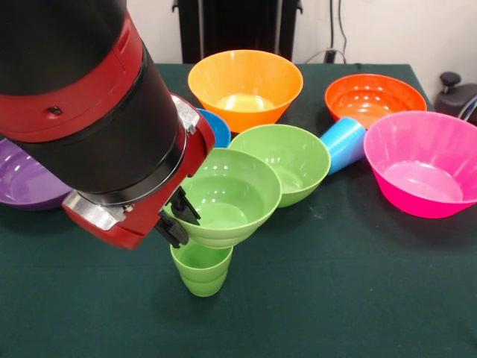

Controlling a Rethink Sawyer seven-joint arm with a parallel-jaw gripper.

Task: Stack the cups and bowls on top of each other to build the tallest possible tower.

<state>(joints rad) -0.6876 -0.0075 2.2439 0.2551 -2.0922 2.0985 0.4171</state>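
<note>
The gripper (177,216) is pinching the rim of a small green bowl (231,195), with its black fingers (185,206) on the side of the rim that is toward the arm. This bowl is lifted and tilted, and its opening faces up and a little to the front. Directly under it stands the lime green cup (201,270), upright on the green table cloth (358,291), not far from the front edge. The bottom of the bowl seems to touch the cup's rim or to hang just above it; I cannot tell which.

The important relation is that the bowl's middle lies slightly to the right of the cup's axis, so I judge that the bowl should be levelled and centred before it is released, otherwise it may slide off.

A second green bowl (287,160) sits just behind the held one. The light blue cup (344,143) lies on its side between this bowl and the pink bowl (426,164) at the right edge. The yellow-orange bowl (244,86) and the orange bowl (373,98) stand near the far edge. A blue bowl (216,127) is partly hidden behind the arm, and a purple bowl (22,183) is at the left edge.
</note>
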